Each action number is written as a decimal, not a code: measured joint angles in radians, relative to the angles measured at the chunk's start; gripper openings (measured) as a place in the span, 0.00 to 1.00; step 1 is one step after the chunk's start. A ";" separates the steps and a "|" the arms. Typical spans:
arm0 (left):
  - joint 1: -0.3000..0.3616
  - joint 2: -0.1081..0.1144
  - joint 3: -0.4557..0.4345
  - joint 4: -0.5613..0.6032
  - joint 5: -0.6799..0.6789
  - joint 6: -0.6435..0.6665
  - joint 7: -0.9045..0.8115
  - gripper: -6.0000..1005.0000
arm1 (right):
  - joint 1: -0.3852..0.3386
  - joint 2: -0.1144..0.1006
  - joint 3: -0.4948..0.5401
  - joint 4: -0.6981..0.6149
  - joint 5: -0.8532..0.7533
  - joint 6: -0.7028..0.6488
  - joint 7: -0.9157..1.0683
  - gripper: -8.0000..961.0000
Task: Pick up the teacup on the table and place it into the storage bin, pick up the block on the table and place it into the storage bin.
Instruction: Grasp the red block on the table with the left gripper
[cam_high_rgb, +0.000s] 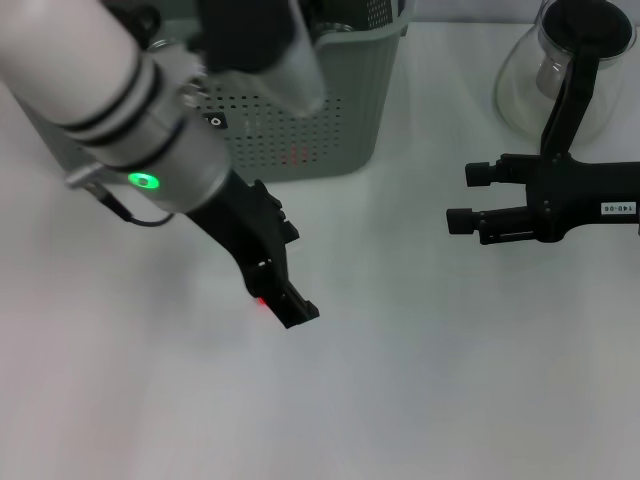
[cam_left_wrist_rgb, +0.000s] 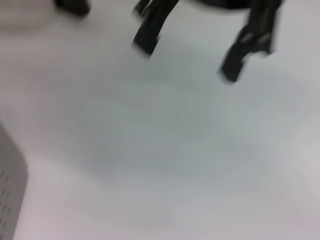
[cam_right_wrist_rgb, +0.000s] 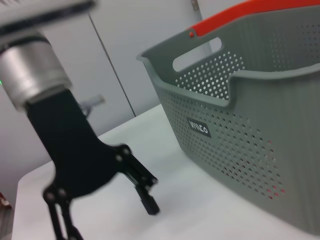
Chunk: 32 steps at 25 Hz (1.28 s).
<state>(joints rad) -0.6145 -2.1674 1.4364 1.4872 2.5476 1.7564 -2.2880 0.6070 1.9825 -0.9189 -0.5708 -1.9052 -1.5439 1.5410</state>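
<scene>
The left arm's white forearm fills the far left corner of the head view. Its left tool (cam_high_rgb: 283, 292) hangs low over the bare tabletop (cam_high_rgb: 400, 390), just in front of the storage bin (cam_high_rgb: 340, 120). Its fingers are spread with nothing between them, which both wrist views confirm.

The bin stands at the back, left of centre. A red patch shows faintly through its perforated wall, perhaps the block, though I cannot tell. No teacup or block lies on the visible tabletop, so both are probably inside the bin already or out of view.

To the right, well apart, the right tool (cam_high_rgb: 465, 195) hovers level above the tabletop, fingers apart and empty, pointing toward the middle. The glass carafe (cam_high_rgb: 560, 70) stands behind it in the far right corner.

With both tools empty, the step is probably a check or a pull-away. To do it well, the left tool should lift clear of the bin's front wall before swinging. It should stay spread and keep well away from the right tool and the carafe.
</scene>
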 joint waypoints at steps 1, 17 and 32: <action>-0.008 0.000 0.031 -0.017 0.023 -0.023 -0.039 0.96 | 0.000 0.003 0.000 0.000 0.000 0.002 0.000 0.95; -0.060 -0.008 0.241 -0.199 0.199 -0.200 -0.328 0.95 | -0.001 0.004 0.000 0.000 0.000 0.004 -0.004 0.95; -0.039 -0.008 0.346 -0.227 0.203 -0.282 -0.417 0.93 | -0.012 0.004 0.000 0.000 0.000 0.003 -0.007 0.95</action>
<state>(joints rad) -0.6535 -2.1757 1.7825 1.2601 2.7506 1.4743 -2.7053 0.5951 1.9865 -0.9188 -0.5706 -1.9052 -1.5406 1.5337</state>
